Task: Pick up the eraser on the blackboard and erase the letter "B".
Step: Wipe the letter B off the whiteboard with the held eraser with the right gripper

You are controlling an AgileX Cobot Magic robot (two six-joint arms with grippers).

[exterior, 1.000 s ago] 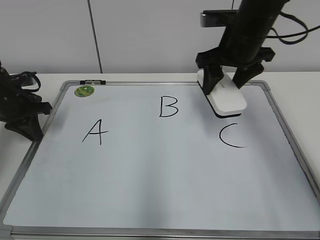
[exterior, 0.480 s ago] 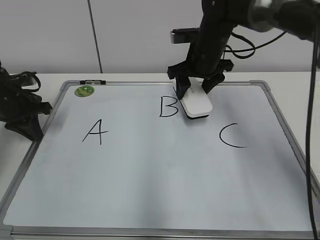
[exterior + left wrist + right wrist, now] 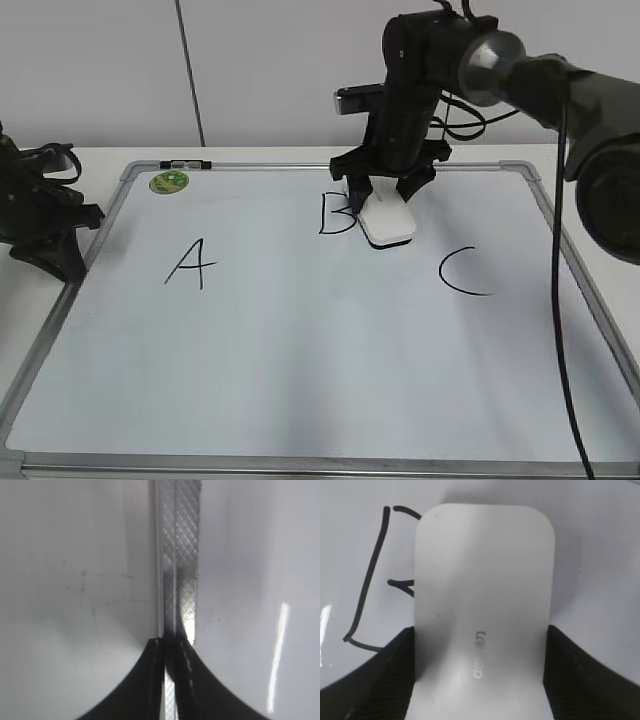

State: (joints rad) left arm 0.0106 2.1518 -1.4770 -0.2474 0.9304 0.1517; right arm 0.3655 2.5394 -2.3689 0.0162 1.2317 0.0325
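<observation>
My right gripper [image 3: 385,192] is shut on the white eraser [image 3: 388,221], which lies flat on the whiteboard [image 3: 300,360] and covers the right side of the letter "B" [image 3: 333,213]. In the right wrist view the eraser [image 3: 485,600] fills the middle between the two black fingers, with grey lettering on top, and the B's left strokes [image 3: 367,585] show beside it. The black "A" [image 3: 192,264] is at the left and the "C" [image 3: 462,272] at the right. My left gripper [image 3: 72,262] rests at the board's left edge; its fingers [image 3: 170,652] are shut over the frame.
A round green sticker [image 3: 169,182] sits at the board's back left corner, next to a small dark clip [image 3: 186,163] on the silver frame. The board's metal frame [image 3: 177,555] runs under the left gripper. A white wall stands behind the table.
My right gripper has carried the eraser left from above the "C" to the "B" and set it down over the letter's right side. The left arm has not moved.
</observation>
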